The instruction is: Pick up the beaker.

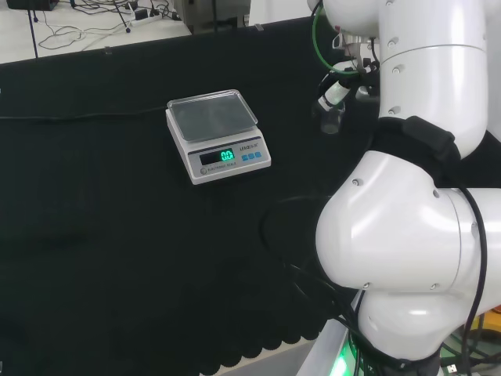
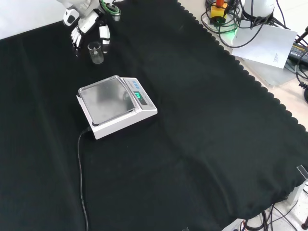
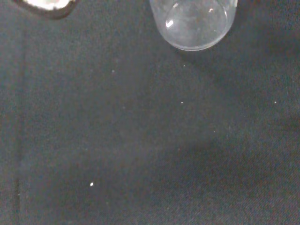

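A small clear glass beaker point(image 2: 96, 52) stands upright on the black cloth near the far edge in the front view, beyond the scale. The black and white hand point(image 2: 89, 26) hangs just above and behind it, its fingers point(image 2: 104, 37) pointing down on either side of the glass, straight and spread, none closed on the rim. In the head view the beaker point(image 1: 332, 119) sits right of the scale, below a white fingertip point(image 1: 334, 93) that overlaps its top. The wrist view looks down on the beaker's round bottom point(image 3: 195, 26) against the cloth.
A white digital scale point(image 2: 114, 105) with a steel pan stands mid-cloth, its cable point(image 2: 81, 173) running toward the front in the front view. The arm's big white links point(image 1: 407, 235) stand at the head view's right. The cloth's scalloped edge point(image 2: 240, 72) runs along the right in the front view.
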